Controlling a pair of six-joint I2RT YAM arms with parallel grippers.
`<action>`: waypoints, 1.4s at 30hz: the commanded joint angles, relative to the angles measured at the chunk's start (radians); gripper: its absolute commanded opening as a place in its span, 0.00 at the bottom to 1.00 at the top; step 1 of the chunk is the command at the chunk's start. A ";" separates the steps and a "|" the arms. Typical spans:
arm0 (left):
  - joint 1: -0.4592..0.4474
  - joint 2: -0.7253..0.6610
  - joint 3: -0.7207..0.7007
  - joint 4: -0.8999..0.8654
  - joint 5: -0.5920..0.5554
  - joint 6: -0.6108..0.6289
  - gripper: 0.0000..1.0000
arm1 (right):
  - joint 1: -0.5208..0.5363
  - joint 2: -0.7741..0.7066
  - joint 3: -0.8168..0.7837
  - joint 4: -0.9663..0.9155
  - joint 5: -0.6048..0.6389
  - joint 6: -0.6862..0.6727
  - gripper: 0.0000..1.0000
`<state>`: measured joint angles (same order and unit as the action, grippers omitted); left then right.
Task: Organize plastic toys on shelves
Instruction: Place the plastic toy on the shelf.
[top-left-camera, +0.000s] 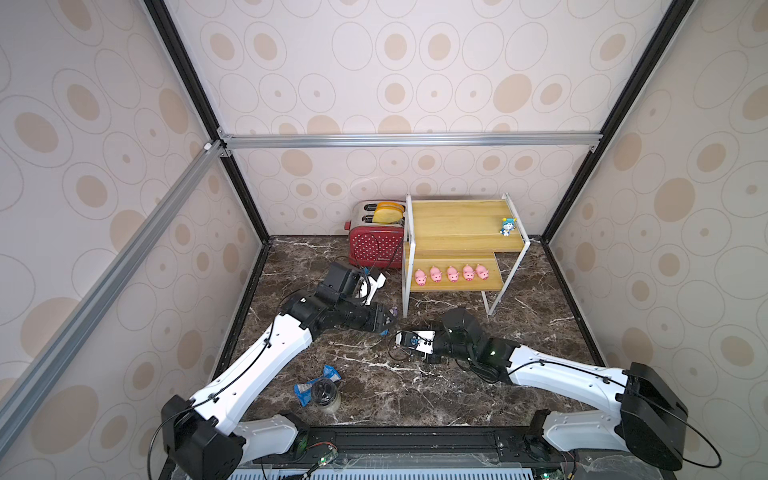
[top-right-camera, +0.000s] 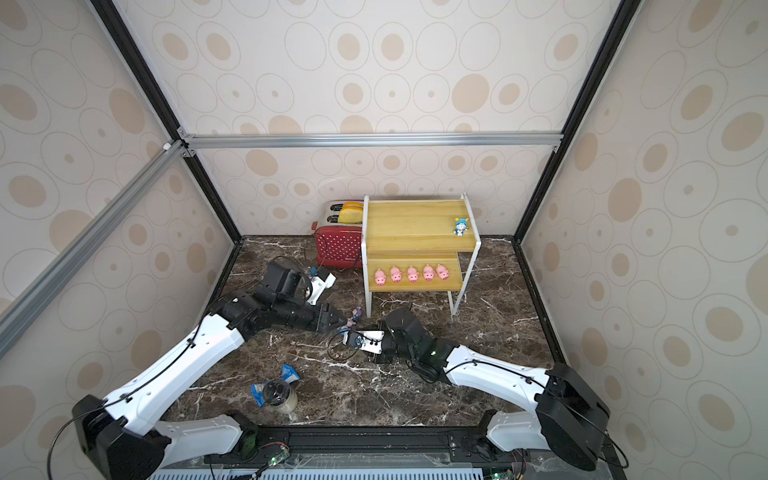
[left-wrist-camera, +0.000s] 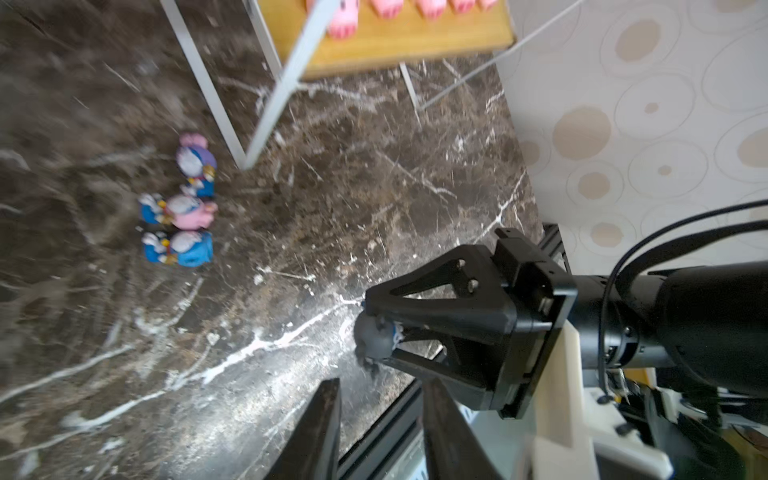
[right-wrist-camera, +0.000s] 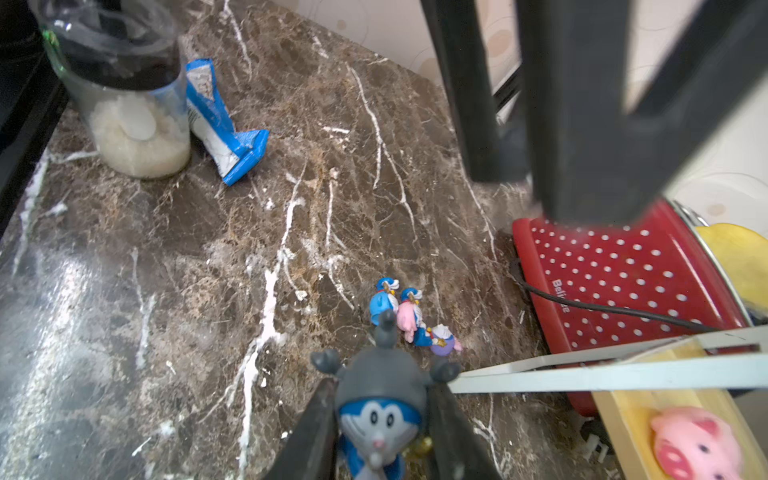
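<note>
Closest to me at the front of the worktop (top-left-camera: 415, 386) there's just clutter: a dark-lidded jar (right-wrist-camera: 129, 104) with a crumpled blue wrapper (right-wrist-camera: 220, 124) up against it. Neither is part of the job.

A bit further in, the two arms meet nose to nose mid-worktop. The right gripper (left-wrist-camera: 372, 330) has its fingers (right-wrist-camera: 316, 428) clamped on the grey-hatted figurine (right-wrist-camera: 380, 415), gripping it by the sides of the head, face towards the wrist camera. The left gripper (left-wrist-camera: 382, 384) sits right opposite with its fingers (left-wrist-camera: 320, 428) apart and nothing between them.

Just past that, three more figurines (left-wrist-camera: 183, 212) lie tipped over in a little huddle beside the rack's front leg.

Then the shelves (top-left-camera: 408, 249): five pink pigs (top-left-camera: 452, 274) lined up on the lower board (top-left-camera: 457, 287), so I'd call that row done. The upper board (top-left-camera: 457, 224) holds one blue-and-white figurine (top-left-camera: 507, 226) standing at the far right end, and the rest is bare. The red toaster (top-left-camera: 374, 249) sits behind, beside the rack.

My read: we're mid-way through the figurine half, with the grey-hatted one about to be shelved. The right arm needs to lift well clear of the white frame, reach over the pigs and set it down upright next to the blue one without bumping it. The left looks free to grab one from the huddle.
</note>
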<state>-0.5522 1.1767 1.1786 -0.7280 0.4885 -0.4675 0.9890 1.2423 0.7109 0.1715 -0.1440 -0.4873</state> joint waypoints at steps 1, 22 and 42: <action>0.007 -0.113 -0.007 0.074 -0.207 0.086 0.49 | -0.035 -0.084 0.029 0.013 0.035 0.100 0.29; 0.004 -0.217 -0.244 0.565 -0.171 0.335 0.79 | -0.346 -0.092 0.528 -0.282 0.115 0.524 0.31; -0.041 -0.278 -0.450 0.695 -0.215 0.465 0.81 | -0.483 0.024 0.509 -0.212 0.182 0.541 0.34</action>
<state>-0.5831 0.9173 0.7376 -0.0807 0.2844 -0.0368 0.5114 1.2530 1.2312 -0.0746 0.0280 0.0330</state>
